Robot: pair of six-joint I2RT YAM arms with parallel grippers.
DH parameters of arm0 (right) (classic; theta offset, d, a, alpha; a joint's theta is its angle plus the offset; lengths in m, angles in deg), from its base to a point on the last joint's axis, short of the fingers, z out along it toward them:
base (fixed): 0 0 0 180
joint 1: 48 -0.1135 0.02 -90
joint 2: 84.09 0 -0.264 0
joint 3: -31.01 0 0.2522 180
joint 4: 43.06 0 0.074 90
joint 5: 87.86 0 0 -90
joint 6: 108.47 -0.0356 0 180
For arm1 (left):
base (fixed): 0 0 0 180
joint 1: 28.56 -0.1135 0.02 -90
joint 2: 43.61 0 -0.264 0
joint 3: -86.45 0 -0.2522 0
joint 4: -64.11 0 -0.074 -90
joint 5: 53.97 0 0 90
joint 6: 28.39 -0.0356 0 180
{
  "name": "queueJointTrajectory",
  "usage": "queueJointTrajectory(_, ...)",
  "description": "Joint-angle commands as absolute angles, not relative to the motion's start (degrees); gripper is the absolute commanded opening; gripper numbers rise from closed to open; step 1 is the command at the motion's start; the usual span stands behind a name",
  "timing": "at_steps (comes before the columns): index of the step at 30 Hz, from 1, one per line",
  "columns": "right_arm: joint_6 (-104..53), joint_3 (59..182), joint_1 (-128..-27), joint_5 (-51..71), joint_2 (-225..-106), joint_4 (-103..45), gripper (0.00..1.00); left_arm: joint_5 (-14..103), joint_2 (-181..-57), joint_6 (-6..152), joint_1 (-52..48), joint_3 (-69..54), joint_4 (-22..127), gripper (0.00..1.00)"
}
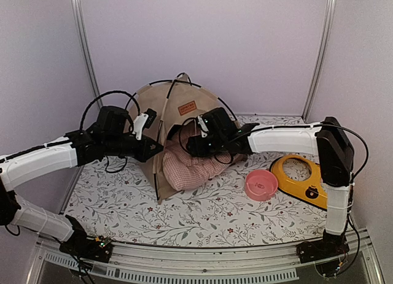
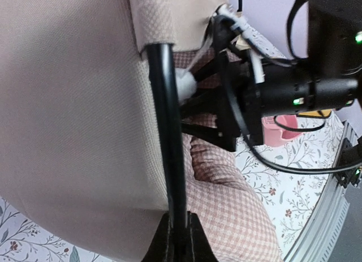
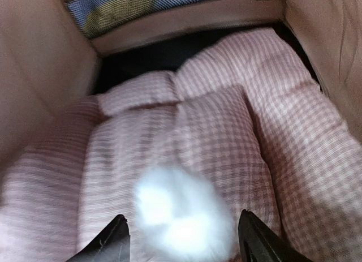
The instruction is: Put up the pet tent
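the floral table (image 1: 202, 219) carries the pet tent (image 1: 175, 94) toward 12 o'clock, upright, its mouth facing 6 o'clock. a pink checked cushion (image 1: 190, 167) lies inside and spills out toward 5 o'clock. at 3 o'clock sits a yellow dish (image 1: 295, 186), with a pink bowl (image 1: 261, 184) just at its 9 o'clock side. the left gripper (image 2: 178, 225) is clamped on the tent's black pole (image 2: 167, 132). the right gripper (image 3: 182, 218) reaches into the mouth, fingers apart, with the blurred white pom-pom (image 3: 169, 208) between them.
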State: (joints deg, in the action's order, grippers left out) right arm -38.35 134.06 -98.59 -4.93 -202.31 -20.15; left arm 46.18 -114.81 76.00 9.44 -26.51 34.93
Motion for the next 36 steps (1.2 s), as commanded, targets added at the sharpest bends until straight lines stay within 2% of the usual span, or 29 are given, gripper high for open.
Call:
queueJointTrajectory(1,-39.3,132.3,-99.1,-0.9,-194.3,-21.6,0.74,44.9,-115.9,76.6,9.3,-25.2,31.9,0.00)
queueJointTrajectory(7,-40.6,127.9,-101.2,4.9,-190.3,-23.7,0.83,44.6,-116.0,76.7,9.3,-25.3,32.0,0.00)
queueJointTrajectory(14,-42.3,123.2,-104.2,8.4,-189.0,-25.3,0.89,45.1,-116.5,76.6,9.3,-25.3,32.0,0.00)
queueJointTrajectory(24,-46.1,114.7,-105.0,10.3,-187.1,-27.0,0.90,44.6,-116.7,76.8,9.3,-25.3,32.0,0.00)
queueJointTrajectory(32,-46.7,115.6,-107.8,7.7,-184.8,-28.2,0.92,45.5,-117.8,76.9,9.3,-25.2,32.1,0.00)
queueJointTrajectory(36,-46.1,118.2,-108.9,7.8,-188.0,-26.7,0.92,45.4,-117.8,76.9,9.2,-25.1,32.1,0.00)
